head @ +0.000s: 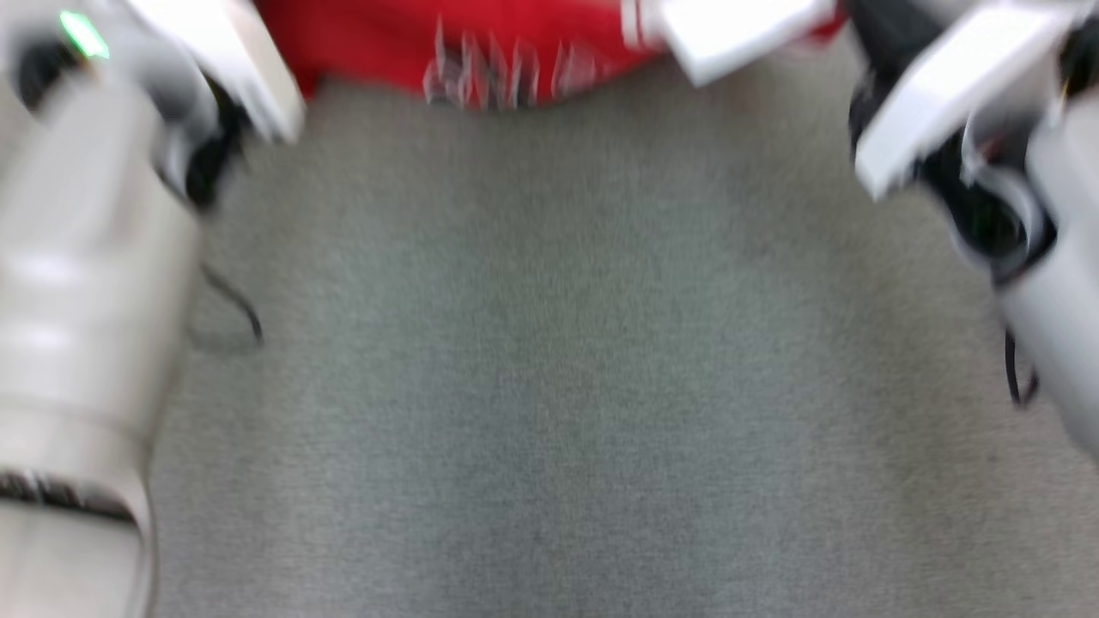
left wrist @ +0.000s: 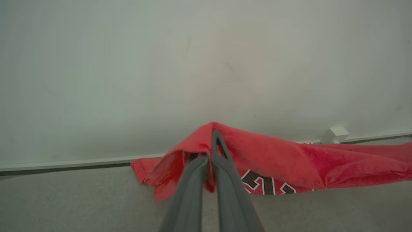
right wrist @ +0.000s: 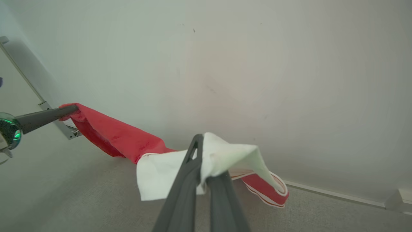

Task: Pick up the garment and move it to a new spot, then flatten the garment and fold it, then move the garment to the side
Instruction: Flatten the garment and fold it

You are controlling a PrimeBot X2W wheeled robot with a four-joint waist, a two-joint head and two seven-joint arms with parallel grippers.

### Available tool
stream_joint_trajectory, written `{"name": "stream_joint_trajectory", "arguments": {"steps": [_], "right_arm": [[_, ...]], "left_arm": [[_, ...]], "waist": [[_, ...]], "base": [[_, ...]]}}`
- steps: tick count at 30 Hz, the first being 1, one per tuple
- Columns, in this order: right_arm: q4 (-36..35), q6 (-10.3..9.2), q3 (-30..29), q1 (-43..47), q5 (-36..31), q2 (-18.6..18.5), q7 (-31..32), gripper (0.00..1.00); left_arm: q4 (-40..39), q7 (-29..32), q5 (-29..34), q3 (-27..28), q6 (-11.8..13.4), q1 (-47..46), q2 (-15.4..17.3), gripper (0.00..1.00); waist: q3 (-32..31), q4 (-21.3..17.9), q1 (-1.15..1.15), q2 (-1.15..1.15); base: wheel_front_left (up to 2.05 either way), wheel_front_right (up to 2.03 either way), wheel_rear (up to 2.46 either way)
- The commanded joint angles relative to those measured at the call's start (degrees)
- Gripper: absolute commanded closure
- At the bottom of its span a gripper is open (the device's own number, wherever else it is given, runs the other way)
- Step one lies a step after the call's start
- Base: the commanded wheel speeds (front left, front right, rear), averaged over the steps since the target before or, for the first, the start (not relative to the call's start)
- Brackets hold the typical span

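The garment [left wrist: 276, 158] is a red jersey with black-and-white lettering and a white part [right wrist: 161, 174]. It hangs stretched between my two grippers just above the grey carpet, close to a pale wall. My left gripper [left wrist: 213, 141] is shut on a red corner, which drapes over its fingertips. My right gripper [right wrist: 201, 151] is shut on the white part, which folds over its fingers. In the right wrist view the left gripper [right wrist: 69, 110] holds the far red end. The blurred head view has the garment [head: 446, 43] at the top edge between both forearms.
Grey carpet [head: 558, 360] spreads wide in front of me. A pale wall [left wrist: 193, 64] with a white baseboard [left wrist: 64, 162] runs right behind the garment. A small white block [left wrist: 334, 133] sits on the baseboard.
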Motion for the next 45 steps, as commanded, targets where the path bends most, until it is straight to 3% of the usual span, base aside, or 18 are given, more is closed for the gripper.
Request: {"name": "stream_joint_trajectory", "arguments": {"steps": [1,4,9,14,21,28,36,40,45], "right_arm": [[-3.7,0.01,0.03,5.36,0.48,-1.99,3.67,1.0],[-7.3,0.01,-0.52,10.4,0.99,-3.54,7.57,1.0],[-12.16,0.01,-1.13,18.85,3.48,-7.72,19.32,1.0],[-15.49,0.01,2.36,26.8,7.67,-11.88,27.0,1.0],[-30.96,0.01,7.78,39.21,9.2,-20.55,35.38,1.0],[-45.68,0.01,4.1,51.36,8.99,-26.84,41.61,1.0],[-49.98,0.01,-3.28,59.4,9.21,-25.86,50.54,1.0],[-49.28,0.01,-7.05,59.37,9.76,-23.83,55.82,1.0],[-45.91,0.01,-11.8,55.28,8.57,-18.38,60.39,1.0]], "left_arm": [[-2.86,3.15,-2.93,-3.26,-0.15,5.62,1.31,1.0],[-5.87,6.76,-5.55,-6.99,-0.15,10.83,2.74,1.0],[-13.32,15.02,-12.24,-14.26,-0.16,20.81,6.82,1.0],[-19.32,19.53,-15.66,-19.83,-0.04,28.67,10.97,1.0],[-27.43,22.35,-17.97,-24.1,-0.04,37.5,17.57,1.0],[-37.6,29.12,-21.18,-25.2,2.29,44.17,23.33,1.0],[-50.25,40.41,-26.55,-25.76,7.14,48.37,29.58,1.0],[-52.55,42.98,-28.82,-25.19,8.56,48.27,30.11,1.0],[-50.69,45.32,-30.12,-24.38,9.45,45.24,28.53,1.0]], "waist": [[-6.49,0.42,0.0,0.0],[-9.41,0.68,0.0,0.0],[-15.77,1.64,0.0,0.0],[-21.29,1.8,0.0,0.0],[-24.86,0.49,0.0,0.0],[-26.38,-0.23,0.0,0.0],[-26.05,-0.61,0.0,0.0],[-25.29,-0.66,0.0,0.0],[-24.15,-0.63,0.0,0.0]], "base": [[0.0,0.0,0.0],[0.0,0.0,0.0],[0.0,0.0,0.0],[0.0,0.0,0.0],[0.0,0.0,0.0],[0.0,0.0,0.0],[0.0,0.0,0.0],[0.0,0.0,0.0],[0.0,0.0,0.0]]}}
